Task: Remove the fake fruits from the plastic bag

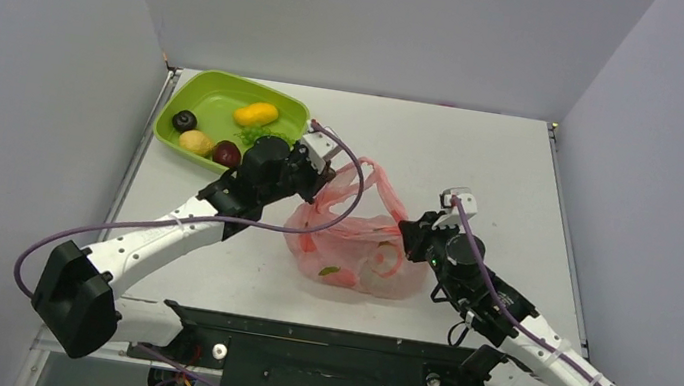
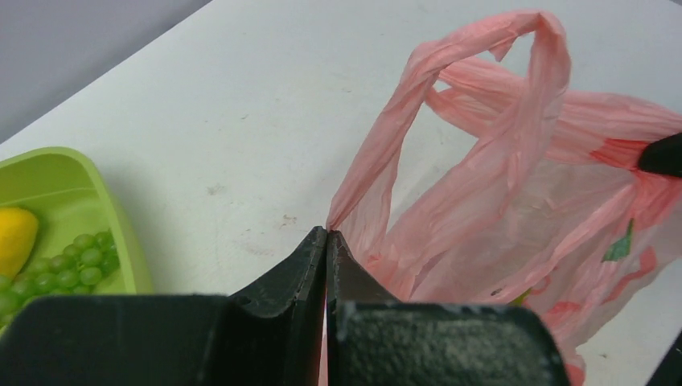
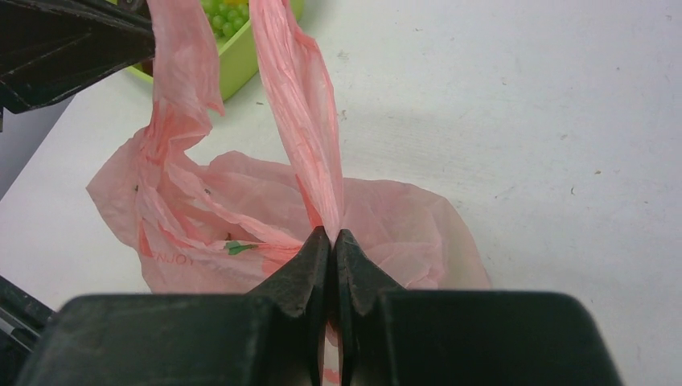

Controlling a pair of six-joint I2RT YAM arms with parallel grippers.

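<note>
The left gripper (image 2: 327, 235) and right gripper (image 3: 332, 236) are clamping their jaws on the thin crinkly pink plastic bag (image 1: 362, 248): limp, slippery film, likely best held by its handles.

pink bag (image 1: 360, 251) crumpled; several fruits (image 1: 196, 141) in tray (image 1: 232, 82)

White tabletop (image 1: 484, 162) within plain pale grey walls (image 1: 373, 16) on three sides
</note>
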